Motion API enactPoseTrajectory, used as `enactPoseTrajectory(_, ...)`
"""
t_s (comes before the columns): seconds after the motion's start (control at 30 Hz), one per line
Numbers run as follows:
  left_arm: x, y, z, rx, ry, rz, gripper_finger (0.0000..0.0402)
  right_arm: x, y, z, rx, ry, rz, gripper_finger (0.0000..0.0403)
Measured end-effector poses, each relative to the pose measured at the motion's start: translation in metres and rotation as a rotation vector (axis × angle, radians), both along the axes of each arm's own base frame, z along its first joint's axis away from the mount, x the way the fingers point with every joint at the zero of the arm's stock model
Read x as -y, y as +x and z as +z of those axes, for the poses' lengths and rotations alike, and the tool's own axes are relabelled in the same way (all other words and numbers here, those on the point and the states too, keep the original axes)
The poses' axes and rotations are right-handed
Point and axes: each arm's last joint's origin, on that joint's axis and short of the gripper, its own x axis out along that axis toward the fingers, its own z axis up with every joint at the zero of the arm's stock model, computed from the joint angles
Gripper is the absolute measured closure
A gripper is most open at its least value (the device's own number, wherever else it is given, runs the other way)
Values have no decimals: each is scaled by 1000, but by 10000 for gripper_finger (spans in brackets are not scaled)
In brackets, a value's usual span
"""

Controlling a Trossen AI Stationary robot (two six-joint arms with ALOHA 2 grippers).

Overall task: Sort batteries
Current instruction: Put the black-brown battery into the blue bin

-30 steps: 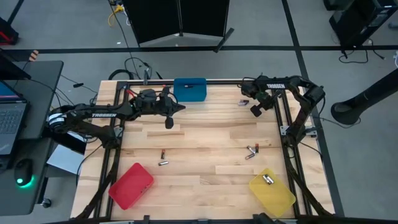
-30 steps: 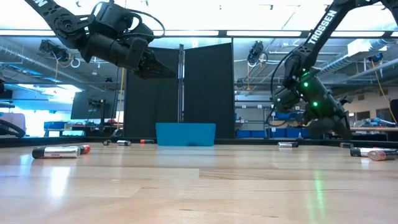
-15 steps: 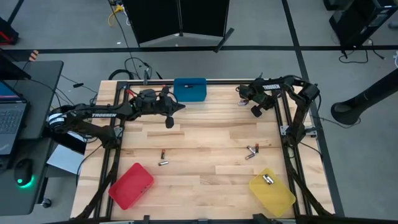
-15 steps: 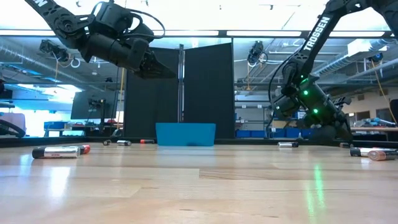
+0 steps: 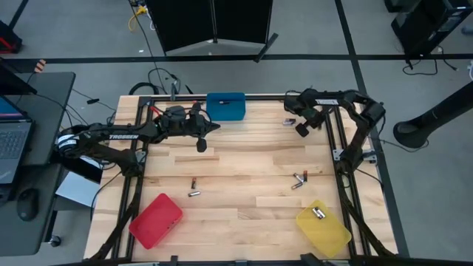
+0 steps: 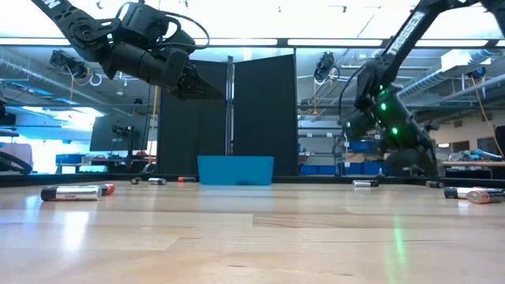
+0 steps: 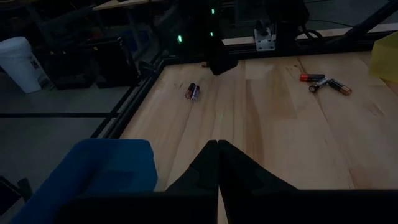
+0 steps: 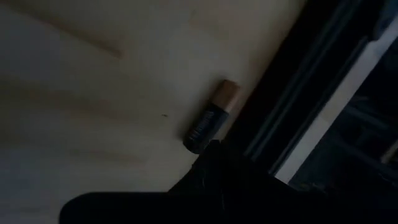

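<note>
Batteries lie scattered on the wooden table. At least two are near the far right corner, two [image 5: 194, 188] are left of centre, a small group [image 5: 298, 179] is on the right, and one [image 5: 319, 213] lies in the yellow bin [image 5: 329, 233]. My right gripper [image 5: 301, 131] hangs over the far right corner, shut. In its wrist view the fingertips [image 8: 211, 149] stand right at the dark end of a copper-tipped battery [image 8: 210, 121], which lies beside the black frame rail. My left gripper [image 5: 216, 127] hovers shut just left of the blue bin [image 5: 225, 106]. My right gripper's shut fingertips [image 8: 214, 155] sit right beside the dark end [image 8: 194, 140] of the copper-tipped battery, slanting down at it. I cannot tell whether they touch it. The battery lies flat on the table.
The red bin [image 5: 155, 220] sits at the near left corner, the yellow bin at the near right, and the blue bin at the far edge. Black frame rails [image 5: 334, 140] border the table. Bare wood [image 5: 244, 159] stretches across the middle. A laptop [image 5: 11, 140] stands off to the left.
My right arm has shifted slightly and turned at the wrist while its gripper stays low over the far right corner. My left arm has kept still. No battery has visibly moved.
</note>
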Motion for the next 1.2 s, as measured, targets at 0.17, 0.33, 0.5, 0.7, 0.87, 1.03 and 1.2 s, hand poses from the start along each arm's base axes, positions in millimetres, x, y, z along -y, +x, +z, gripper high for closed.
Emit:
enactPoseTrajectory(0.17, 0, 0, 0, 0, 0, 0, 390, -6, 4, 32, 161, -47, -24, 394)
enactPoseTrajectory(0.33, 0, 0, 0, 0, 0, 0, 390, -10, 0, 50, 289, -85, -121, 366)
enactPoseTrajectory(0.5, 0, 0, 0, 0, -3, 1, 390, -5, -6, 48, 330, -107, -198, 320)
enactPoseTrajectory(0.7, 0, 0, -1, -13, -11, 1, 390, 0, -18, 29, 384, -109, -268, 267)
enactPoseTrajectory(0.87, 0, 0, -1, -11, -10, 2, 390, 3, -21, 24, 403, -132, -287, 251)
enactPoseTrajectory(1.03, 0, 0, -1, -10, -10, 1, 390, 6, -20, 21, 405, -180, -329, 256)
enactPoseTrajectory(1.2, 0, 0, -1, -10, -9, 1, 390, 6, -20, 21, 374, -128, -253, 263)
